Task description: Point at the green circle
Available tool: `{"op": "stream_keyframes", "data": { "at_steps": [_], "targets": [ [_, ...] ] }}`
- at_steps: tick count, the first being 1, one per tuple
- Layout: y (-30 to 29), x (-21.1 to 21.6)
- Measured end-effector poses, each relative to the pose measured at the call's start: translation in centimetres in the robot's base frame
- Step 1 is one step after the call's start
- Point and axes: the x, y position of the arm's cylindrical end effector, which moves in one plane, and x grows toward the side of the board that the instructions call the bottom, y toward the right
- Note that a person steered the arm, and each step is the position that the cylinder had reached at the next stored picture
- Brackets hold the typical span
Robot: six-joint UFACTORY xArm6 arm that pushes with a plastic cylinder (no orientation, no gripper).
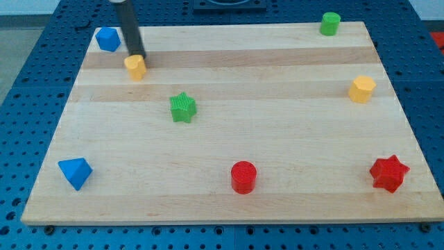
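The green circle (330, 23), a short cylinder, stands at the view's top right corner of the wooden board (229, 201). My tip (138, 55) is at the view's top left, touching the far side of a small yellow block (135, 67). The dark rod rises from it towards the view's top. The tip is far to the left of the green circle, with most of the board's width between them.
A blue block (107, 39) lies left of the tip. A green star (183, 107) sits left of centre. A yellow hexagon (361, 89) is at the right. A blue block (75, 172), a red cylinder (243, 176) and a red star (389, 173) line the bottom.
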Motion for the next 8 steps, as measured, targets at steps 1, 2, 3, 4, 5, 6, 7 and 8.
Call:
{"op": "stream_keyframes", "data": {
  "at_steps": [1,2,3,4,5,6,7,8],
  "targets": [
    [-1.2,3.2],
    [0.7,0.5],
    [5.2,-4.7],
    [12.5,-9.0],
    [19.5,-11.0],
    [24.5,-7.6],
    [29.8,-3.5],
    [37.2,-2.3]
  ]
}}
